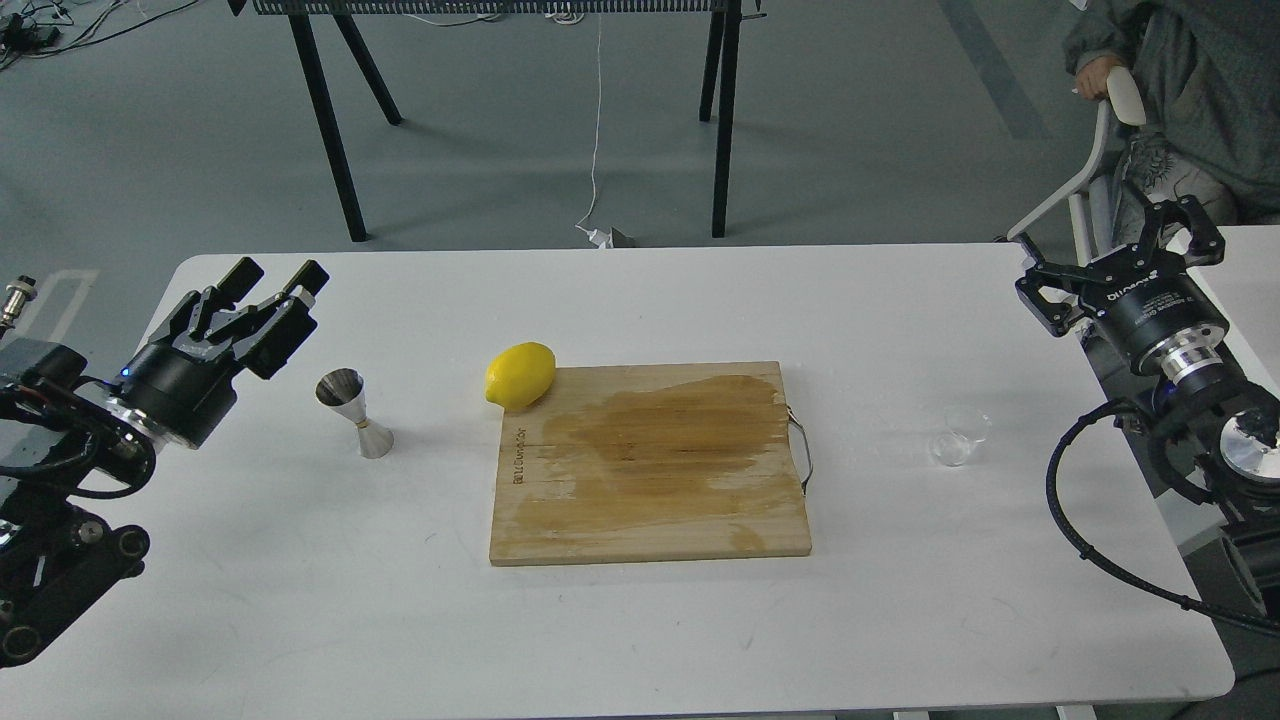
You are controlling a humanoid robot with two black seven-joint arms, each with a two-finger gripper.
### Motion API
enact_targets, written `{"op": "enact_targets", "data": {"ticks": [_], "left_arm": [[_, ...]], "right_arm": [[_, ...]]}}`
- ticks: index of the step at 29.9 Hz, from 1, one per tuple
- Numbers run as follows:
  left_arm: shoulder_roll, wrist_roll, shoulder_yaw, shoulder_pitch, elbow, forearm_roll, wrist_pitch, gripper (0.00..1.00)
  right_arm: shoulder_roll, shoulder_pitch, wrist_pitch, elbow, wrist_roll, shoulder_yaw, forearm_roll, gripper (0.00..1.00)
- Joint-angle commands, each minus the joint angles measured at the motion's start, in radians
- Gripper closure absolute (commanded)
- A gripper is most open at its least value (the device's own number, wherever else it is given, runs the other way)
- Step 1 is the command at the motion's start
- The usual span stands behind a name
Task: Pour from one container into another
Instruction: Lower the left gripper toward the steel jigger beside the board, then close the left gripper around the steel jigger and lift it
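The small clear glass cup (958, 437) stands on the white table (640, 620) at the right, beyond the cutting board's metal handle. The steel hourglass jigger (354, 412) stands upright at the left, left of the lemon. My left gripper (278, 274) hovers over the table's far left corner, up and left of the jigger, open and holding nothing. Above the table's right edge, up and right of the glass cup, my right gripper (1120, 262) is open and empty.
A wooden cutting board (650, 465) with a wet stain lies in the middle, a yellow lemon (520, 375) at its far left corner. A person sits on a chair (1105, 150) behind the right arm. Black stand legs (725, 120) rise beyond the table.
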Motion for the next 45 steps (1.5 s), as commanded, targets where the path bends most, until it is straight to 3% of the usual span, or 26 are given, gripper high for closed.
{"op": "enact_targets", "data": {"ticks": [1,4,26,45], "left_arm": [[-0.018,0.000,0.003,0.015,0.037,0.032,0.028,0.00],[-0.023,0.000,0.006,0.043,0.077,0.073,0.058,0.00],[-0.141,0.000,0.013,0.201,0.123,0.174,0.058,0.00],[-0.244,0.000,0.015,0.116,0.302,0.207,0.058,0.00]], "right_arm": [[-0.002,0.000,0.000,0.001,0.000,0.000,0.000,0.00],[-0.002,-0.002,0.000,0.001,0.000,-0.001,-0.001,0.00],[-0.002,-0.020,0.000,0.001,0.000,-0.001,-0.001,0.00],[-0.002,-0.022,0.000,0.001,0.000,-0.001,0.000,0.00]]}}
